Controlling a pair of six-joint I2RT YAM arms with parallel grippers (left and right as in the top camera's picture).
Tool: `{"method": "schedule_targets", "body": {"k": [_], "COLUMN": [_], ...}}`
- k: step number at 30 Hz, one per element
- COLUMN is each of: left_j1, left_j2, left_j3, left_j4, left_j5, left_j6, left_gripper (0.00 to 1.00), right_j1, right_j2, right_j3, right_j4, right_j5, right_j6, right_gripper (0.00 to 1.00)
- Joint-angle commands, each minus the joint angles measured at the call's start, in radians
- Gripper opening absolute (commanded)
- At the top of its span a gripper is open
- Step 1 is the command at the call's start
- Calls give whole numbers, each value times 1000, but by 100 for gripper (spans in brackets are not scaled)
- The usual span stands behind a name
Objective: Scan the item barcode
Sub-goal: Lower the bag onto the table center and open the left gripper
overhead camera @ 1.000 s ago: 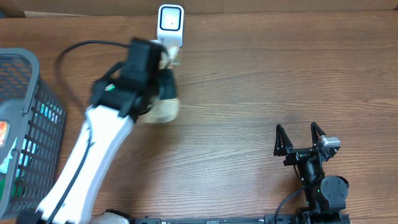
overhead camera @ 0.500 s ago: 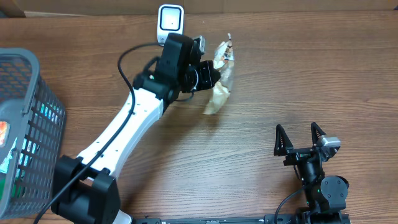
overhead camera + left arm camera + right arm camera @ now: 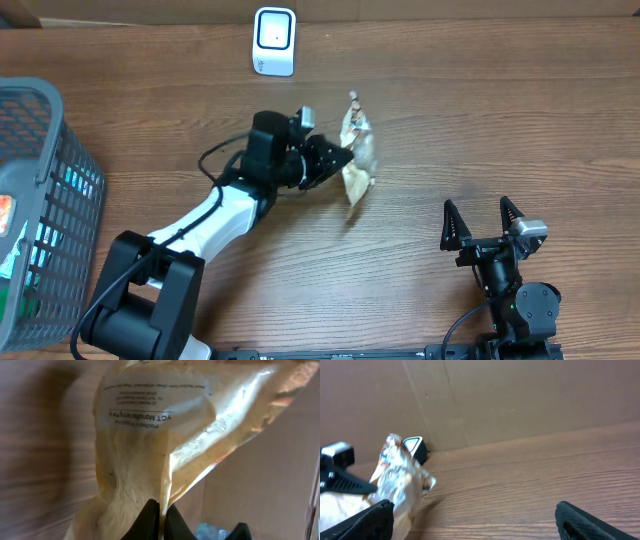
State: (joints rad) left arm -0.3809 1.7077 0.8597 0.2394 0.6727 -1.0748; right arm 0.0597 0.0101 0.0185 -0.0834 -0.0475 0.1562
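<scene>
Swung away from the scanner (image 3: 274, 40), the left gripper (image 3: 343, 158) pinches the crinkly packet (image 3: 360, 160) over the table (image 3: 470, 110). Only its wrist view shows the printed label (image 3: 150, 410) (upside down). Well apart, the right gripper (image 3: 485, 222) sits wide open.

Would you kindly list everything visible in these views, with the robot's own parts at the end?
packet: one, yellowish crinkly plastic with a white label, mid-table
scanner: one, white, far edge of the table
basket: one, grey mesh, left edge
goods: count unclear, red and teal, inside the basket
table: one, brown wood
cardboard wall: one, brown, behind the table
left gripper: one, black, shut on the packet's edge
right gripper: one, black, open and empty, near right
</scene>
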Motion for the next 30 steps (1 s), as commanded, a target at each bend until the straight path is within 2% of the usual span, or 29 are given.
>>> {"method": "schedule_targets", "body": {"k": [1, 4, 7, 8, 9, 10, 11, 13, 15, 19, 24, 30], "left_j1": [51, 90, 122, 131, 151, 163, 174, 197, 218, 247, 267, 271], "left_j2": [0, 0, -1, -1, -1, -1, -1, -2, -3, -21, -100, -221], "left_j3": [-70, -107, -109, -109, -109, -109, -109, -109, -109, -109, -103, -23], "left_j4": [0, 12, 12, 11, 0, -9, -19, -46, -79, -165, -315, -665], "left_j5": [39, 72, 129, 144, 167, 177, 192, 215, 230, 225, 120, -171], "left_j6": [-95, -68, 27, 44, 75, 85, 97, 130, 173, 242, 338, 505], "left_gripper": [4, 4, 13, 19, 33, 40, 53, 66, 84, 100, 100, 100], "right_j1": [-2, -2, -2, -2, -2, -2, -2, -2, -2, -2, -2, -2], "right_j2": [-7, -7, -7, -7, -7, -7, -7, -7, -7, -7, -7, -7], "right_j3": [-10, -10, -10, -10, -10, -10, -10, -10, -10, -10, -10, -10], "right_j4": [3, 3, 3, 3, 3, 3, 3, 3, 3, 3, 3, 3], "right_j5": [4, 4, 4, 4, 4, 4, 4, 4, 4, 4, 4, 4], "right_j6": [-8, -8, -8, -8, -8, -8, -8, -8, -8, -8, -8, -8], "right_gripper": [100, 100, 100, 100, 100, 100, 100, 100, 100, 100, 100, 100]}}
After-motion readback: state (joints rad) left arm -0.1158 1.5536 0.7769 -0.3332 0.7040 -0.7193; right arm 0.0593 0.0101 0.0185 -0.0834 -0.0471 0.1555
